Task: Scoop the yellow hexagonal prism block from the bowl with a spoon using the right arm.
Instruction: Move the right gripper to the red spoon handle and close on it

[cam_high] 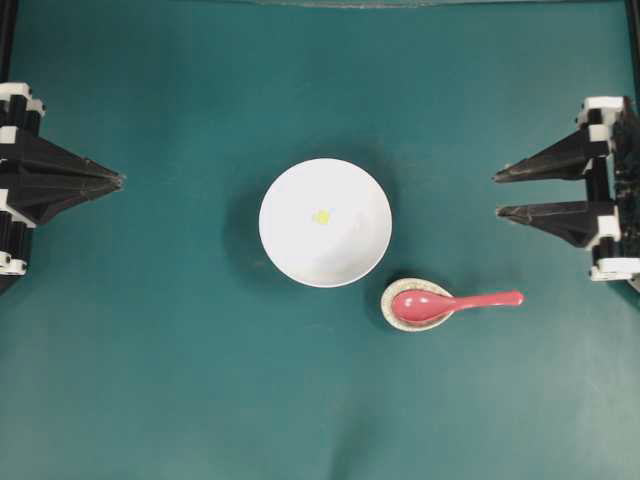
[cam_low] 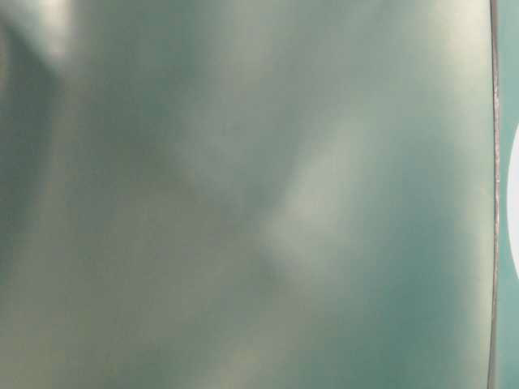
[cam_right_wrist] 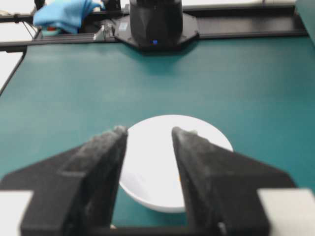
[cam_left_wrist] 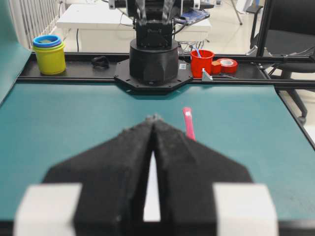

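Robotics lab, test bench setup. Teal mat (cam_high: 150, 380) covering whole work surface, black rail (cam_left_wrist: 64, 73) along far edge. Black arm base (cam_left_wrist: 153, 61) bolted at table end, second one (cam_right_wrist: 156, 22) opposite. Beyond bench: white tables (cam_left_wrist: 93, 17), pale floor, black office chair (cam_left_wrist: 290, 34). Clutter on rail: stacked yellow and blue cups (cam_left_wrist: 49, 54), red cup (cam_left_wrist: 202, 63), red tape roll (cam_left_wrist: 228, 65), blue cloth (cam_right_wrist: 66, 14). Staged props on mat, no domestic fittings.
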Controlling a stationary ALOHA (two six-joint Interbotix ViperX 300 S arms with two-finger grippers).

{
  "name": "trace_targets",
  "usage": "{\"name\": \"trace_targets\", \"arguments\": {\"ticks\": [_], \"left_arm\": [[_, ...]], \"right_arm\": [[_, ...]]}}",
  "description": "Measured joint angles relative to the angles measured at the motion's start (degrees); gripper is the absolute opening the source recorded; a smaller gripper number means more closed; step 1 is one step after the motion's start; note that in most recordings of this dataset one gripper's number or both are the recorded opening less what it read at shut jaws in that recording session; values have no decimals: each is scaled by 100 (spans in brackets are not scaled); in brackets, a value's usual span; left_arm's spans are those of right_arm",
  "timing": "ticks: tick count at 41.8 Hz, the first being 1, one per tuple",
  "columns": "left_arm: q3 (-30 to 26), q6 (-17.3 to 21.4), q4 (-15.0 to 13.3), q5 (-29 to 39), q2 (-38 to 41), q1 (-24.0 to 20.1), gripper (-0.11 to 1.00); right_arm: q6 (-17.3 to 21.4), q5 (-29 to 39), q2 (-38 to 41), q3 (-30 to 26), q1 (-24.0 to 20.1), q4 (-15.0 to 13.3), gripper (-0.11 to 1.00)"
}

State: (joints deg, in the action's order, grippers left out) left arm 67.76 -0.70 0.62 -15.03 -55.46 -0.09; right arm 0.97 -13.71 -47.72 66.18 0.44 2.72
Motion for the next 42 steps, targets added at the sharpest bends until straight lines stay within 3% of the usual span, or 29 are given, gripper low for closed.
{"name": "trace_targets", "arguments": {"ticks": [19, 33, 42], "left_arm": [[0, 0, 0, -9, -9, 0, 0], [0, 35, 0, -9, -9, 0, 0], [0, 53, 0, 0, -9, 0, 0]], "right_arm": [[457, -1063, 1406, 325, -325, 35, 49], [896, -2109, 2531, 554, -861, 26, 49], [1081, -2312, 2997, 721, -1222, 141, 48]]}}
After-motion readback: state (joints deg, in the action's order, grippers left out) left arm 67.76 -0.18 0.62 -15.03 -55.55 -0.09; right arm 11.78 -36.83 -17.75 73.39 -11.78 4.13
